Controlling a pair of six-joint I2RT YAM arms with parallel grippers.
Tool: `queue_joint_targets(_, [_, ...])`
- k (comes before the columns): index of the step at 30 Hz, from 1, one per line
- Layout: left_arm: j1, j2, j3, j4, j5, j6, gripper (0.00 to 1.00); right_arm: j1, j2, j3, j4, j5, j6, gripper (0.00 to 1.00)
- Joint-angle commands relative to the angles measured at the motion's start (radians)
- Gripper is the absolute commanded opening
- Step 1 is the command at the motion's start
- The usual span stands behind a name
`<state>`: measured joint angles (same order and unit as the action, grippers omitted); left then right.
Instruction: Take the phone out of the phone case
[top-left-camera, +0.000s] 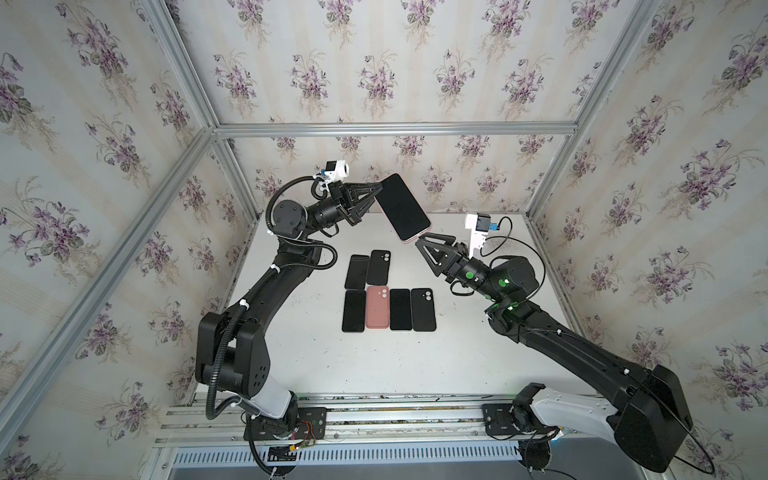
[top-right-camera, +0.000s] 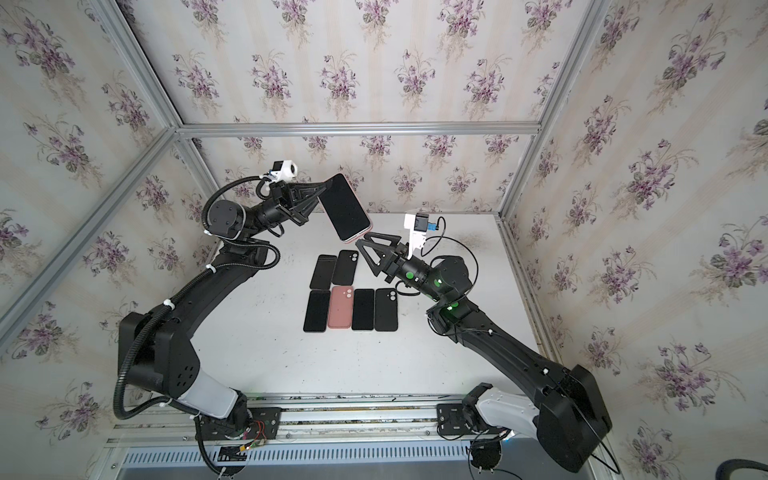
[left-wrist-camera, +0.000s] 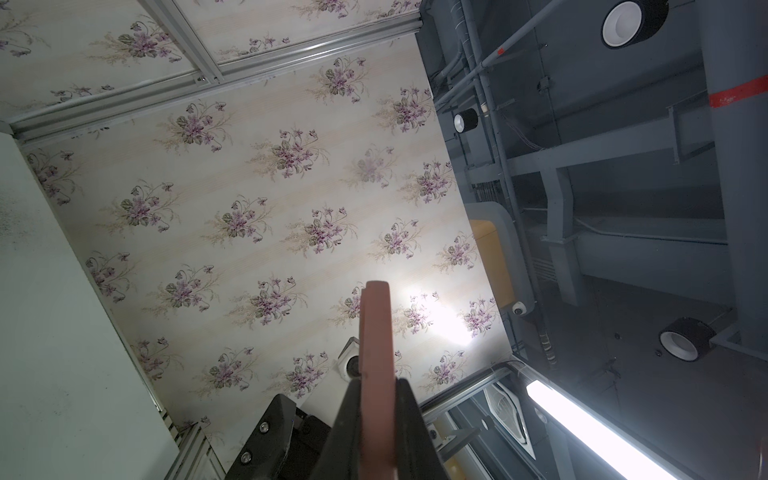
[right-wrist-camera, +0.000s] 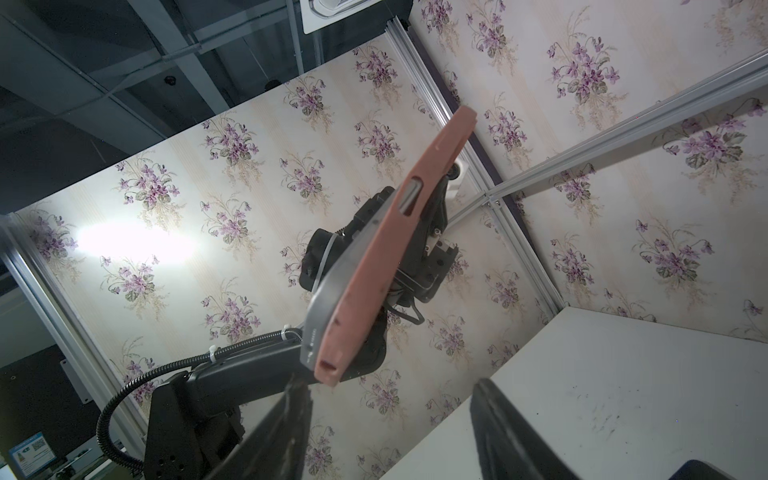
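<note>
- Clamping one phone (top-left-camera: 405, 208) in its pink case (top-left-camera: 409, 240) above the tabletop (top-left-camera: 478, 353) in both top views, the left jaws are closed on it. The right jaws stand apart, empty, at its lower corner.
- Lying there: three bare phones (top-left-camera: 354, 311), two black cases (top-left-camera: 423, 309), one spare pink case (top-left-camera: 377, 306).
- Left wrist: jaws pinch the case edge (left-wrist-camera: 376, 353).
- Right wrist: the grey phone side (right-wrist-camera: 328, 299) shows along the case (right-wrist-camera: 374, 249).

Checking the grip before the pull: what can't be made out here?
- Back of the pink-cased phone: faces away in both top views; wrist views show only its edge.
- Whether the right gripper touches its corner: too small in top views, overlapping in right wrist view.
- How deep the left gripper grips: its fingers hide that, left wrist view.
</note>
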<state>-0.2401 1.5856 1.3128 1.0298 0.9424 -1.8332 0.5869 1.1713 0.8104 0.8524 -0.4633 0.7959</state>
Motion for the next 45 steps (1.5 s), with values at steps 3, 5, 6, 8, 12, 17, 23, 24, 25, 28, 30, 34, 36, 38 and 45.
queue_joint_targets(3, [-0.010, -0.003, -0.008, 0.072, -0.017, -0.025, 0.00, 0.002, 0.019, 0.019, 0.096, -0.005, 0.024, 0.65])
queue_joint_targets(5, [-0.015, -0.001, -0.007, 0.072, -0.018, -0.023, 0.00, 0.001, 0.023, 0.016, 0.103, 0.001, 0.029, 0.65])
queue_joint_targets(6, [-0.016, 0.001, -0.007, 0.072, -0.019, -0.021, 0.00, 0.001, 0.024, 0.015, 0.103, 0.003, 0.029, 0.65])
queue_joint_targets(8, [-0.020, 0.001, -0.010, 0.074, -0.022, -0.021, 0.00, 0.001, 0.026, 0.019, 0.102, 0.003, 0.028, 0.65])
queue_joint_targets(12, [-0.028, 0.004, -0.006, 0.093, -0.022, -0.021, 0.00, 0.000, 0.032, 0.015, 0.095, 0.023, 0.030, 0.64])
queue_joint_targets(17, [-0.034, 0.004, -0.004, 0.127, -0.014, -0.029, 0.00, -0.001, 0.043, 0.024, 0.071, 0.062, 0.029, 0.63])
queue_joint_targets(23, [-0.038, 0.007, 0.002, 0.159, -0.003, -0.050, 0.00, -0.022, 0.048, 0.015, 0.090, 0.121, 0.050, 0.63])
queue_joint_targets(24, [-0.039, 0.006, -0.001, 0.159, -0.001, -0.050, 0.00, -0.028, 0.051, 0.017, 0.095, 0.123, 0.057, 0.63])
queue_joint_targets(25, [-0.038, 0.005, -0.004, 0.159, -0.001, -0.049, 0.00, -0.033, 0.054, 0.019, 0.102, 0.123, 0.066, 0.63])
queue_joint_targets(28, [-0.039, 0.007, -0.012, 0.161, -0.002, -0.046, 0.00, -0.035, 0.071, 0.031, 0.119, 0.105, 0.082, 0.61])
queue_joint_targets(30, [-0.039, 0.012, -0.010, 0.159, -0.004, -0.045, 0.00, -0.035, 0.084, 0.032, 0.132, 0.084, 0.098, 0.57])
queue_joint_targets(34, [-0.040, 0.023, -0.001, 0.155, -0.007, -0.038, 0.00, -0.035, 0.089, 0.010, 0.172, 0.086, 0.132, 0.51])
queue_joint_targets(36, [-0.039, 0.027, -0.001, 0.149, -0.011, -0.032, 0.00, -0.035, 0.084, 0.013, 0.156, 0.074, 0.128, 0.46])
queue_joint_targets(38, [-0.039, 0.030, -0.005, 0.138, -0.020, -0.019, 0.00, -0.032, 0.080, 0.015, 0.142, 0.066, 0.132, 0.41])
queue_joint_targets(45, [-0.039, 0.032, -0.055, 0.022, -0.068, 0.090, 0.12, 0.008, 0.079, -0.014, 0.100, 0.068, 0.167, 0.06])
